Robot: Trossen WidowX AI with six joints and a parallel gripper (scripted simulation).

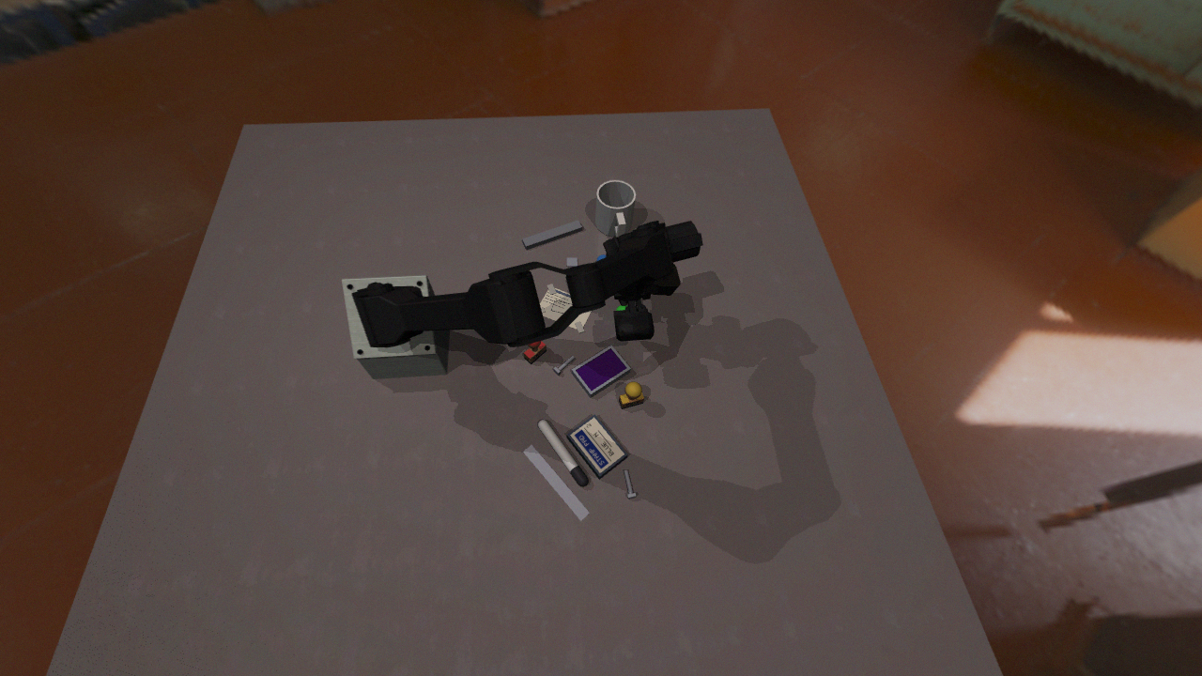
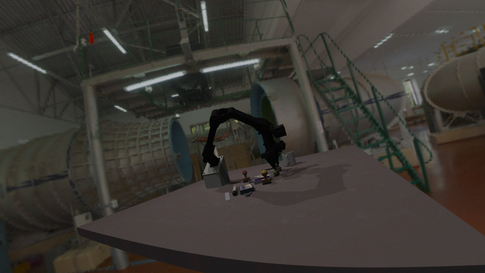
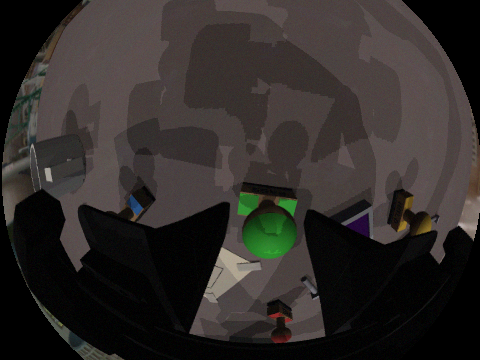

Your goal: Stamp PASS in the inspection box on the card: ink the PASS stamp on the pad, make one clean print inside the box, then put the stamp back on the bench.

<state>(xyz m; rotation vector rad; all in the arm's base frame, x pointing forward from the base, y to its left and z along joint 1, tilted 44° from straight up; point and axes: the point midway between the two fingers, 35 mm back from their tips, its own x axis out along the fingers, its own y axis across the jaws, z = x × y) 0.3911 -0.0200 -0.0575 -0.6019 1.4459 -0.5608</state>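
Observation:
A green-knobbed stamp [image 3: 268, 236] [image 1: 620, 308] stands upright on the table, just right of the white card [image 1: 557, 300] [image 3: 227, 270]. My gripper [image 3: 268, 213] [image 1: 634, 323] [image 2: 273, 164] is open. It is low over the stamp, with a finger on each side of the knob and not touching it. The purple ink pad [image 1: 601, 370] [image 3: 356, 223] lies a short way in front of the gripper. Part of the card is hidden under my arm.
A red stamp [image 1: 534, 353] [image 3: 280, 320], a yellow stamp [image 1: 633, 393] [image 3: 408, 214] and a blue stamp [image 3: 136, 203] stand nearby. A grey mug [image 1: 616, 204] and a grey bar [image 1: 552, 234] are behind. A marker [image 1: 561, 452], a blue box [image 1: 597, 446] and screws lie in front.

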